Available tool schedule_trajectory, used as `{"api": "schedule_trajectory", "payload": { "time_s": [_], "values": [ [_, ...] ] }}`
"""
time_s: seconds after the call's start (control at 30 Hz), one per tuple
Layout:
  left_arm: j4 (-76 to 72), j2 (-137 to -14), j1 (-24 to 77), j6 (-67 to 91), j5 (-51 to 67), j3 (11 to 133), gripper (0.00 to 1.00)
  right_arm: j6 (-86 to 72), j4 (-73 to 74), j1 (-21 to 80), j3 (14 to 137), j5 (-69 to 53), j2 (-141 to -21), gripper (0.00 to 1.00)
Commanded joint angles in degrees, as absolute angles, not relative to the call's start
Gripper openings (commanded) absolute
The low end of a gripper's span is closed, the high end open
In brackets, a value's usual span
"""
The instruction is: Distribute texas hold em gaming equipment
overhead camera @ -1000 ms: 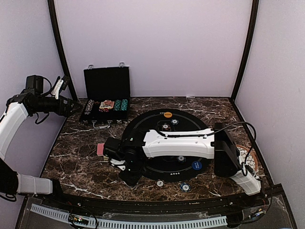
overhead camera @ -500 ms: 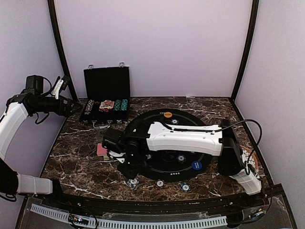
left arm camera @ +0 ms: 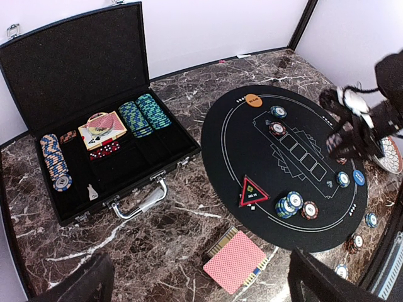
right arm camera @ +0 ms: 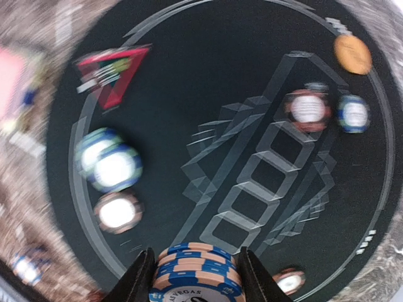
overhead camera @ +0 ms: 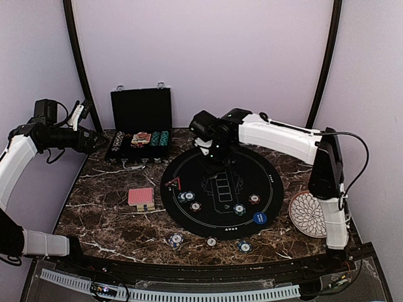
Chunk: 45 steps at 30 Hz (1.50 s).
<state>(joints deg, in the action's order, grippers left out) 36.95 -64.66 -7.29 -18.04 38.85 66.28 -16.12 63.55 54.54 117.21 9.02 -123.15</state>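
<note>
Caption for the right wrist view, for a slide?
Right fingers hold a blue-and-tan poker chip stack above the black mat.

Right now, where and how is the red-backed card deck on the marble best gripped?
Probably from straight above, pinching the two long edges of the red-backed card deck: it lies flat, back up, on the marble table, a low stack with room beside it.
</note>
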Motion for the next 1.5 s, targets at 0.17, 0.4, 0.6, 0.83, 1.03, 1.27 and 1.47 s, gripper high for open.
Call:
{"api": "schedule_trajectory", "payload": {
  "time_s": [0.17,0.4,0.6,0.83,1.03,1.27,1.47],
  "values": [
    [37.56,-64.09,-7.60,-18.07,40.39,65.83,0.99,-13.33,58.55,38.04,119.27,14.76,-128.29,0.29],
    [37.56,-64.57,-7.60,-18.28,40.27,65.92,0.99,-12.28,58.76,30.36,130.39,12.35,-138.30,0.28],
    [37.54,-65.00,-7.60,-18.50,40.23,65.92,0.99,-11.83,57.13,26.86,132.28,11.33,-142.93,0.28],
    [37.42,-65.71,-7.64,-18.83,39.92,66.09,0.99,-11.72,55.08,26.02,133.27,8.20,-145.70,0.29],
    [37.41,-65.79,-7.57,-19.02,39.45,65.94,0.99,-12.54,54.15,26.09,134.23,6.06,-147.29,0.29],
    [37.22,-65.83,-7.61,-18.87,39.54,65.94,0.99,-12.98,54.17,26.02,133.27,6.16,-147.21,0.59],
    [37.29,-65.51,-7.65,-18.76,39.65,65.92,0.99,-13.49,54.05,26.38,133.15,6.08,-143.14,0.74]
  ]
}}
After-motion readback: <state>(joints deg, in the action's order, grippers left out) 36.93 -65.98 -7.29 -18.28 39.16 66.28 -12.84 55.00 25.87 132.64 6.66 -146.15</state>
